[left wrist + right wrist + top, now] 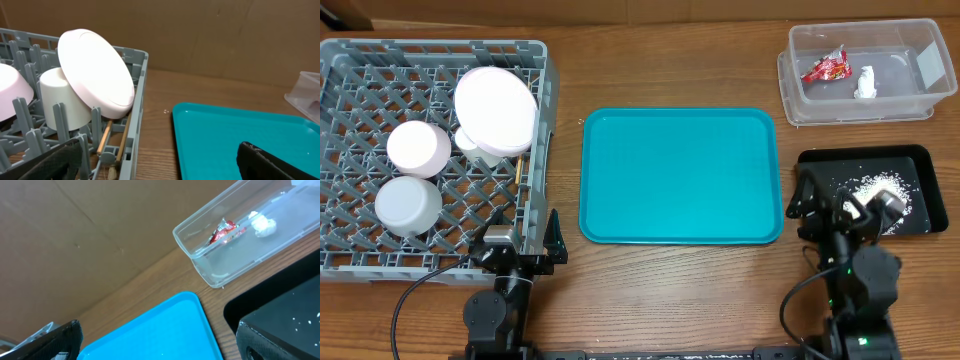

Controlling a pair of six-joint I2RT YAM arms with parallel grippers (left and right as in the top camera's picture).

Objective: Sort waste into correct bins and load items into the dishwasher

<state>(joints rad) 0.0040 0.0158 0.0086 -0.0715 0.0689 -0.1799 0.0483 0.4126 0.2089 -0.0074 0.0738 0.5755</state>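
The grey dish rack at the left holds a large white plate leaning on a small white cup, a small white dish, a pale grey bowl and wooden chopsticks. The clear tub at the back right holds the red wrapper and white tissue. The black tray holds rice scraps. My left gripper is open and empty by the rack's front right corner. My right gripper is open and empty over the black tray's left end.
The teal tray lies bare in the middle. In the left wrist view the plate, cup, chopsticks and rack wall are close ahead. The right wrist view shows the tub and wrapper.
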